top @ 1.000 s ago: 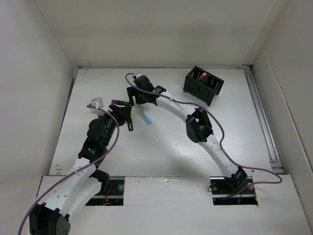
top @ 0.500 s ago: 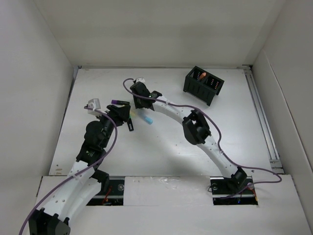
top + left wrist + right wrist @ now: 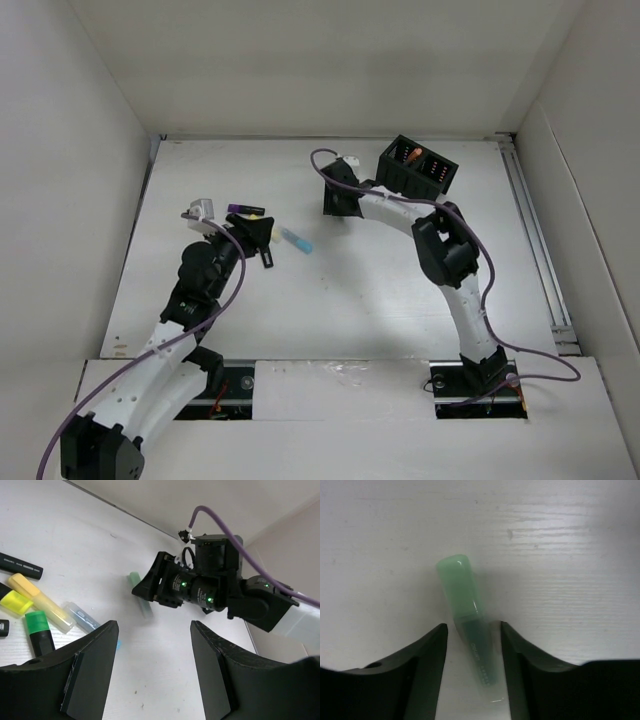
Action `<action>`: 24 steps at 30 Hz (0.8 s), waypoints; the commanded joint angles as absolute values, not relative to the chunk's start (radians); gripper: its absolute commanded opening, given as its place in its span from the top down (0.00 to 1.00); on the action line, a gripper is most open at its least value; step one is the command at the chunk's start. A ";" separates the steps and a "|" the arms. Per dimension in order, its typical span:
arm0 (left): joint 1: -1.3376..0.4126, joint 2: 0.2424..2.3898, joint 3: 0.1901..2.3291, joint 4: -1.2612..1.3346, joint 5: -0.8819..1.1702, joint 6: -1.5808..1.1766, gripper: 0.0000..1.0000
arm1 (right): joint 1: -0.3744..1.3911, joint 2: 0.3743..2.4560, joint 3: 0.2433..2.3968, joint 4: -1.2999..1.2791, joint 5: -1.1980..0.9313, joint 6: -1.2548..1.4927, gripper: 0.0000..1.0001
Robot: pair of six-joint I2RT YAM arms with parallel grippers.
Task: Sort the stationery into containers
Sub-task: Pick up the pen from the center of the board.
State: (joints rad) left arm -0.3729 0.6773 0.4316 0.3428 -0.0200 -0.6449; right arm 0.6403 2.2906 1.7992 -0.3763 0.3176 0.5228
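The pale green highlighter [image 3: 460, 587] sits between the jaws of the right gripper [image 3: 472, 630], which are still open over its clear barrel near the tail. The capped end sticks out ahead and leans a little to one side. From the left wrist camera it seems to lie on the surface [image 3: 350, 290]. The gripper is near the black organiser box [image 3: 400, 178] at the far right, and an orange pen [image 3: 412, 153] already stands in one of the box's compartments.

A hold here would look thin to me. With so much of the pen's length past the jaws and that lean, it could swivel or slip out on the way. The cap could also catch the box's rim and tip the pen outside a compartment.

The left gripper [image 3: 152, 635] hovers with its jaws spread and nothing between them, over the loose pens: a yellow highlighter [image 3: 37, 597], a green-capped marker [image 3: 40, 630], a black marker [image 3: 20, 566] and a clear blue-tipped pen [image 3: 80, 617].

Only the right wrist view shows the open jaws over the pen and the lean, but it shows no box. The overhead view shows the box and both arms, yet the gripper mostly hides the pale green pen there. The left wrist view alone gives the pen side-on and shows the pile clearly.
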 commanded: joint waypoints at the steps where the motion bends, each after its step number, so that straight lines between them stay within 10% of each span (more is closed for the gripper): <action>1: -0.373 0.699 0.433 0.394 0.020 -0.647 0.44 | 0.657 2.240 1.784 -0.371 0.275 0.558 0.44; 10: -0.373 0.719 0.431 0.419 0.019 -0.647 0.44 | 0.604 2.339 1.978 -0.469 0.310 0.532 0.33; 24: -0.373 0.719 0.443 0.408 0.025 -0.647 0.42 | 0.574 2.494 2.198 -0.626 0.299 0.479 0.52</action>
